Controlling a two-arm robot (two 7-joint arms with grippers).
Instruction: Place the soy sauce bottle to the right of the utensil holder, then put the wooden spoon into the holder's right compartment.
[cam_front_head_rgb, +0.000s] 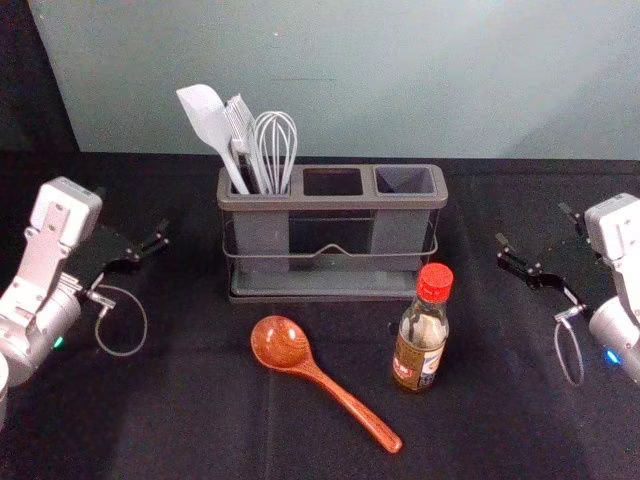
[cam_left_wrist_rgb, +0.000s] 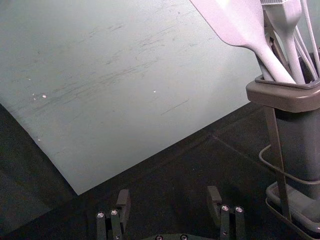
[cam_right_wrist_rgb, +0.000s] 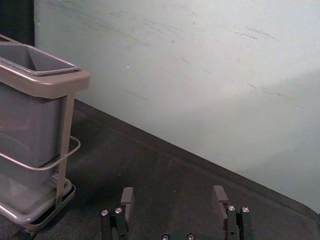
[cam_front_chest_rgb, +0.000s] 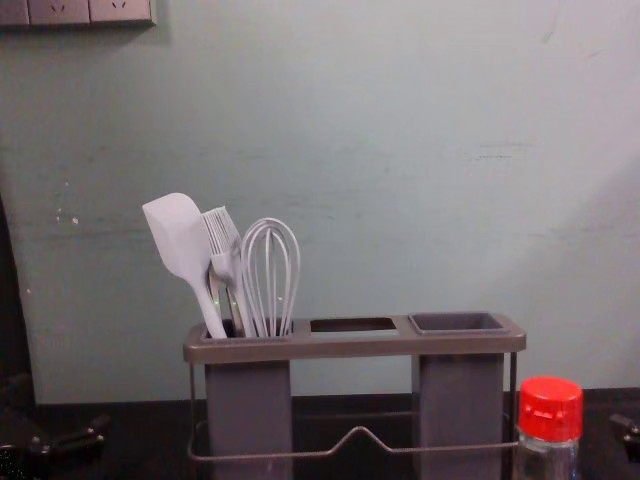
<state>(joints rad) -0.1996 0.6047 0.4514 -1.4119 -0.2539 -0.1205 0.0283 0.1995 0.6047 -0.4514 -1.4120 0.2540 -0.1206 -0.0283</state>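
Reaching in from the left edge of the head view, the left gripper (cam_front_head_rgb: 133, 222) is over the black surface (cam_front_head_rgb: 190, 400), and the right gripper (cam_front_head_rgb: 534, 225) is at the opposite side. Between them, the clear glass soy sauce bottle with a red cap (cam_front_head_rgb: 421, 340) stands upright in front of the right end of the grey-brown three-compartment utensil holder (cam_front_head_rgb: 330, 202). The reddish-brown wooden spoon (cam_front_head_rgb: 335, 385) lies on the surface before the holder, to the bottle's left. In the left wrist view, the left gripper's (cam_left_wrist_rgb: 168, 194) fingers are spread with nothing between them, near the holder's left end. In the right wrist view, the right gripper's (cam_right_wrist_rgb: 173, 192) fingers are likewise parted and empty. The chest view shows the white spatula (cam_front_chest_rgb: 180, 240), brush (cam_front_chest_rgb: 224, 235) and whisk (cam_front_chest_rgb: 270, 275) in the left compartment.
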